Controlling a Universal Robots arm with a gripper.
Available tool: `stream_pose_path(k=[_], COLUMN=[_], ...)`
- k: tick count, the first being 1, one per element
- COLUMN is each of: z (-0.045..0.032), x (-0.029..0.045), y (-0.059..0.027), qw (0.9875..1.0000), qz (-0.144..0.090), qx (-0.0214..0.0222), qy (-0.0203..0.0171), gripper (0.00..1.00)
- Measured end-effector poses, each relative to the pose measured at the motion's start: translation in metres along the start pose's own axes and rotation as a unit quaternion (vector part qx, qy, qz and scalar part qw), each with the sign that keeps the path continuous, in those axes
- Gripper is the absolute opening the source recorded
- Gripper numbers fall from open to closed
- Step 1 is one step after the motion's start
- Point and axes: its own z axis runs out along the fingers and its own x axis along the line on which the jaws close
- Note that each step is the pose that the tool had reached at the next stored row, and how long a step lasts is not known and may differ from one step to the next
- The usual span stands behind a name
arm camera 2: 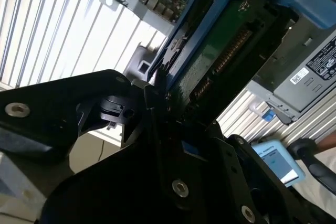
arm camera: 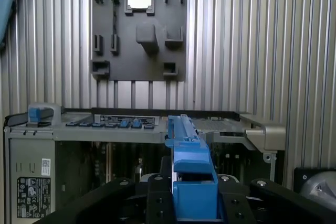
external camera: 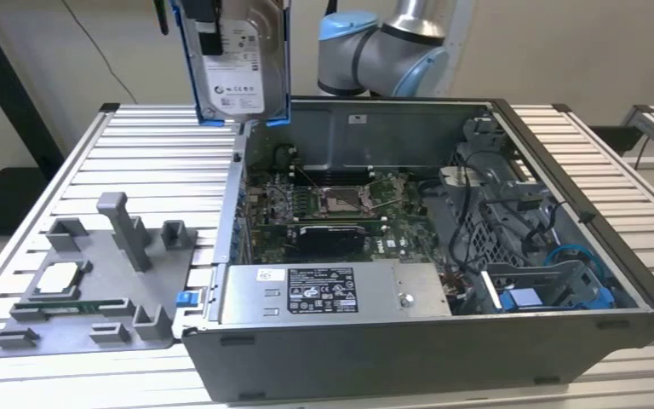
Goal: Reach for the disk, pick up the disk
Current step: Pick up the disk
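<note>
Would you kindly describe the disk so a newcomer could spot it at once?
Start at the open computer case on the slatted table. Above its far corner on the exterior view's left, the disk hangs upright in the air, clamped by the gripper. Its white label and blue rails set it apart from the square chip on the grey tray.

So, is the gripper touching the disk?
Touching. In the second wrist view the gripper clamps the disk by its blue rail.

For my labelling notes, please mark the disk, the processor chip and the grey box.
disk (external camera: 234,77): exterior view, its white label.
processor chip (external camera: 57,278): exterior view, its silver top.
grey box (external camera: 387,285): exterior view, bare metal beside its sticker.
</note>
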Motion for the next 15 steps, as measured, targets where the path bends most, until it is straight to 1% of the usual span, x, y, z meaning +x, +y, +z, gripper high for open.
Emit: stream_pose_path(k=[12, 14, 15], z=[-0.0004, -0.0006, -0.0006], x=[-0.0002, -0.0002, -0.0003], y=[-0.0338, -0.0483, -0.054], qw=[1.0, 1.0, 1.0], qz=[0.0, 0.0, 0.0], qx=[0.0001, 0.0, 0.0], qy=[0.0, 0.0, 0.0], gripper=[0.0, 0.0, 0.0])
